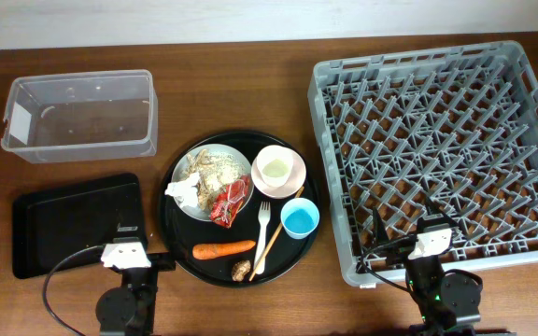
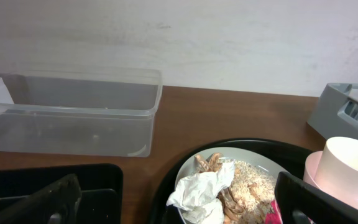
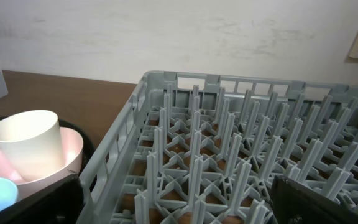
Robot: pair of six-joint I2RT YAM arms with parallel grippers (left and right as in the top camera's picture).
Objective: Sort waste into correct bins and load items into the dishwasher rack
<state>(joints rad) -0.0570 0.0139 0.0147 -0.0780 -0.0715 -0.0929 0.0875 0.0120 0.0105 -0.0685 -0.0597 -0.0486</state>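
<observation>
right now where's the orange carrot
Overhead, the orange carrot lies at the near edge of the round black tray, below the plate, with the small brown lump just below its right end.

Round tray (image 1: 183,241) beside dishwasher rack (image 1: 442,131)

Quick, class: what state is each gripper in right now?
Left gripper: open, holding nothing.
Right gripper: open, holding nothing.

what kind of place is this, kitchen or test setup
Probably a staged test bench rather than a kitchen: a wooden table against a bare wall, holding a grey dishwasher rack and a round black tray with a used plate.
</observation>
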